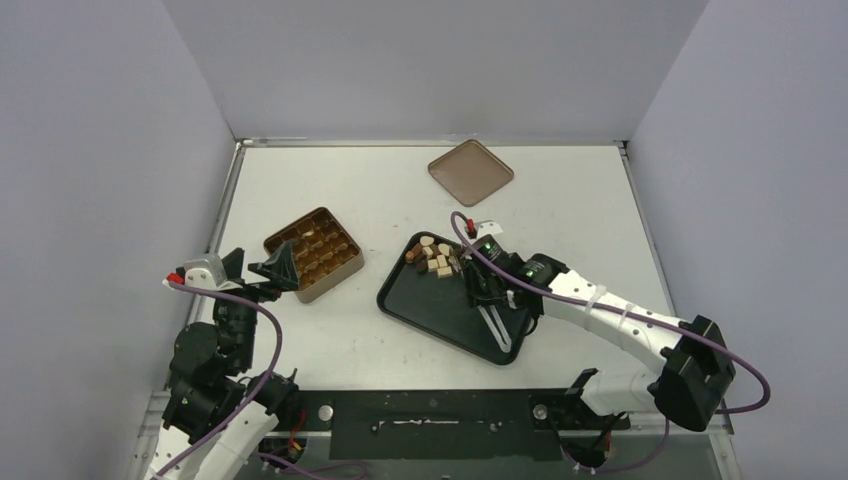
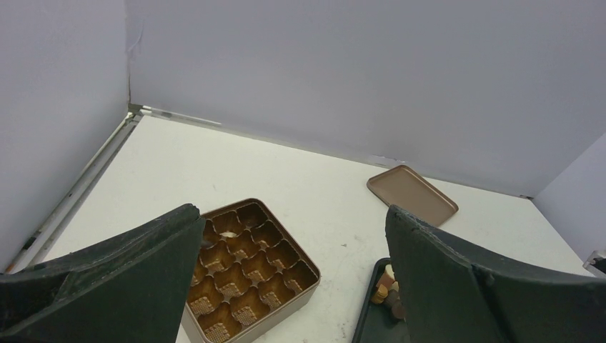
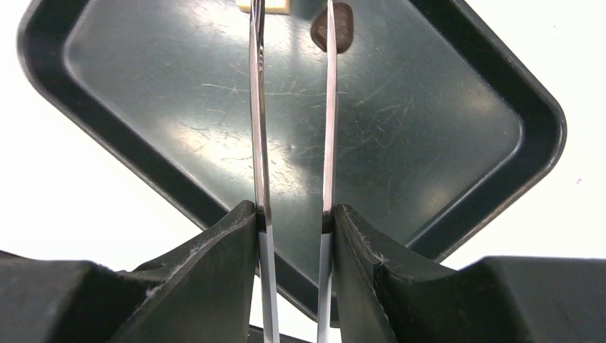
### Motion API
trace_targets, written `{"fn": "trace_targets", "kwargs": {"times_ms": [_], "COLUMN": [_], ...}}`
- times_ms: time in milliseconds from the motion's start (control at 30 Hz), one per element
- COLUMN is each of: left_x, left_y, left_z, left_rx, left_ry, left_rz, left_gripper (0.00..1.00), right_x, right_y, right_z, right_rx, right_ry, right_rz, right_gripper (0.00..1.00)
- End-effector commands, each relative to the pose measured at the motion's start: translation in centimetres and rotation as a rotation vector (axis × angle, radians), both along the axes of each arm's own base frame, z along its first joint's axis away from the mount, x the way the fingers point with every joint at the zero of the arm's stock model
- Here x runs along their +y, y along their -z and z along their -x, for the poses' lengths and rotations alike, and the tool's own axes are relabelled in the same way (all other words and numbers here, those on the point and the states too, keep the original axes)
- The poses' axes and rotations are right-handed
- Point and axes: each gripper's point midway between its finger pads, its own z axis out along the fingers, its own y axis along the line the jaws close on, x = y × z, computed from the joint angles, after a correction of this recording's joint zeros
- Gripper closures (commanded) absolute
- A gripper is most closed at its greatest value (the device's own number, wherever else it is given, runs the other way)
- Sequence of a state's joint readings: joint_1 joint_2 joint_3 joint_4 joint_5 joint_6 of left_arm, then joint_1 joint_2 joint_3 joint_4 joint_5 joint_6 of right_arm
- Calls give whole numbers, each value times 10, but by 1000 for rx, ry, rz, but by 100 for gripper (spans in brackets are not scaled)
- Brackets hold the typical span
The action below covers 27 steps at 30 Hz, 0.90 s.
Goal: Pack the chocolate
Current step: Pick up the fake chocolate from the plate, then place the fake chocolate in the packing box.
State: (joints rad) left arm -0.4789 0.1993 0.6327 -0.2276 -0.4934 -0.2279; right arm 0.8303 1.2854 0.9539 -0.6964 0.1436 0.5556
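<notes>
my right gripper [image 3: 294, 214] clamps tweezers [image 3: 259, 143]; chocolate [image 1: 435, 258] heaped on tray [image 1: 440, 318] just past their tips, none lifted. left gripper [image 2: 291, 221] gapes empty over tin [image 2: 286, 307], nearly bare. packing barely begun.

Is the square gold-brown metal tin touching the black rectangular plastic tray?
Apart: in the top view, white table separates the gold-brown tin from the black tray.

Chocolate [image 1: 436, 258]: approx a dozen small stubby pcs, dark brown & cream-white mixed, round or blocky, bunched in a loose heap w/ several touching, at far corner of black tray [image 1: 440, 315].
</notes>
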Motion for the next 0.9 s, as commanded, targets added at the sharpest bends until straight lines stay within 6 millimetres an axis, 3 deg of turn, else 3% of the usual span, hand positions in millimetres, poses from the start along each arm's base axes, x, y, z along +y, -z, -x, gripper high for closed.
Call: {"fn": "trace_targets", "kwargs": {"times_ms": [0, 233, 533, 867], "left_x": [2, 5, 13, 26], "left_y": [-11, -13, -13, -8], "left_z": [2, 5, 6, 3], "left_rx": [-40, -47, -53, -35], "left_ry": [-4, -14, -53, -136], "left_rz": [16, 22, 26, 27], "left_gripper": [3, 3, 3, 3], "right_x": [26, 61, 140, 222], "right_y": [-36, -52, -75, -56], "right_z": [-14, -34, -67, -93], "right_rx": [-110, -153, -235, -250], "right_ry": [-52, -117, -245, -390], "right_rz": [-140, -179, -232, -206], "right_gripper": [78, 78, 77, 76]}}
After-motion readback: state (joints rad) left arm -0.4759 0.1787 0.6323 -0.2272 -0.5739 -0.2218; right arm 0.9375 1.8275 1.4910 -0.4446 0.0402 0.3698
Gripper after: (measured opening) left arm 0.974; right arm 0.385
